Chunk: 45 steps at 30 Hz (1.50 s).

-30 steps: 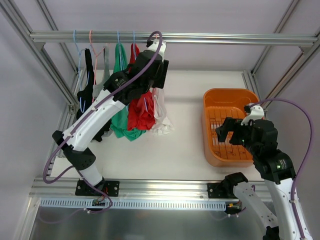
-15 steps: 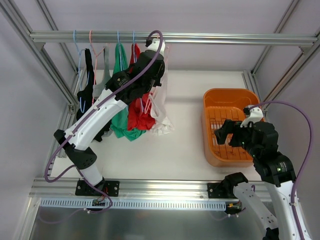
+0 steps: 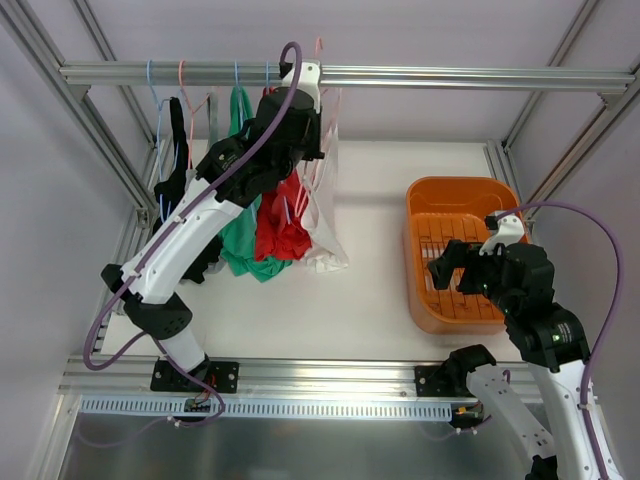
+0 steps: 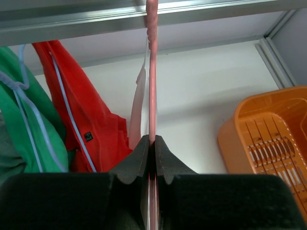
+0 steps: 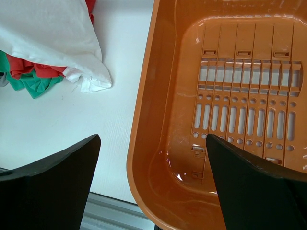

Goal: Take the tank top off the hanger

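Observation:
A white tank top (image 3: 322,215) hangs on a pink hanger (image 3: 319,50) at the right end of the clothes row. My left gripper (image 3: 308,140) is shut on the hanger's stem just below the rail (image 3: 450,78). The hook rises above the rail. In the left wrist view the fingers (image 4: 152,141) pinch the pink hanger (image 4: 152,72), with the white tank top (image 4: 138,108) behind it. My right gripper (image 3: 462,270) is open and empty over the orange basket (image 3: 440,190). Its hem shows in the right wrist view (image 5: 53,43).
Red (image 3: 280,225), green (image 3: 240,240) and black (image 3: 175,160) garments hang on blue hangers left of the tank top. The orange basket's wall (image 5: 158,96) lies under my right gripper (image 5: 152,143). Frame posts stand at both sides.
My left gripper has risen and shifted slightly left with the pink hanger, so the hook now stands above the rail. The right arm has hardly moved.

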### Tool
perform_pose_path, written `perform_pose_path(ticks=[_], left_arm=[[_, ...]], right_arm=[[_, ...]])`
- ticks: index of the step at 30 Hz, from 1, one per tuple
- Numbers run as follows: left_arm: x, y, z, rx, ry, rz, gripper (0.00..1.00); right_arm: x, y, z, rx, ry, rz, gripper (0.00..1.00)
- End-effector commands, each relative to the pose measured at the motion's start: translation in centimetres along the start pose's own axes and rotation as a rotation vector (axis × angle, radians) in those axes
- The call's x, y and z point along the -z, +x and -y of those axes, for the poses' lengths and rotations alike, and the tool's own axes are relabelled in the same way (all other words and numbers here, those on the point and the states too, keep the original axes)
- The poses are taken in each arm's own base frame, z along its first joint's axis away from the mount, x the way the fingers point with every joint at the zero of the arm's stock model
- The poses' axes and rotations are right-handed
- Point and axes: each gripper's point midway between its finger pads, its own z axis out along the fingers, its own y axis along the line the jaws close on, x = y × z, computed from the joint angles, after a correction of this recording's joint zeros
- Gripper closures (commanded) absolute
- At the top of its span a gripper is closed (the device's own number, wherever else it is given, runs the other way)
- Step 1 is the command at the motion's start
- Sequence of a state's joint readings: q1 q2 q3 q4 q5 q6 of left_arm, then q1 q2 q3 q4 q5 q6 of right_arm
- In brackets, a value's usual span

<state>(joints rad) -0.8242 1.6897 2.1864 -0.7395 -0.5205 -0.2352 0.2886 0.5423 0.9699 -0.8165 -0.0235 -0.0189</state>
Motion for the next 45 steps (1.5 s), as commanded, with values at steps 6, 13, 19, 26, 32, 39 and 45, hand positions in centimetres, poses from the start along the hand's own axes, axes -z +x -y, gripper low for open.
perform_pose_path(ticks=[6,13,19,26,32,39,45], left_arm=[[5.3,-1.7,3.1,0.085,0.196,0.067,1.0],[7.9,0.9,2.9,0.098,0.242,0.03,1.0],[11.2,2.8,3.4,0.098,0.371,-0.009,1.0],[18.3,7.1,5.3,0.077,0.736,-0.124,1.0],[20.7,10.5,3.8,0.121,0.781,-0.184,1.0],[20.4,12.4,3.7,0.144,0.765,-0.241,1.0],[20.3,12.5,3.6,0.146,0.757,-0.24,1.0]], right_arm=[[0.0,-1.1,-0.3,0.012,-0.015,0.043,0.02],[-0.2,-1.5,-1.5,0.013,-0.078,0.056,0.02],[0.5,-2.7,-5.2,0.062,-0.294,0.106,0.04],[2.5,-6.6,-11.8,0.084,-0.65,0.156,0.19],[0.6,-9.6,-13.6,0.026,-0.697,0.205,0.43],[-1.2,-10.4,-16.0,0.077,-0.705,0.192,0.52],[-3.6,-9.3,-15.6,0.087,-0.647,0.155,0.65]])
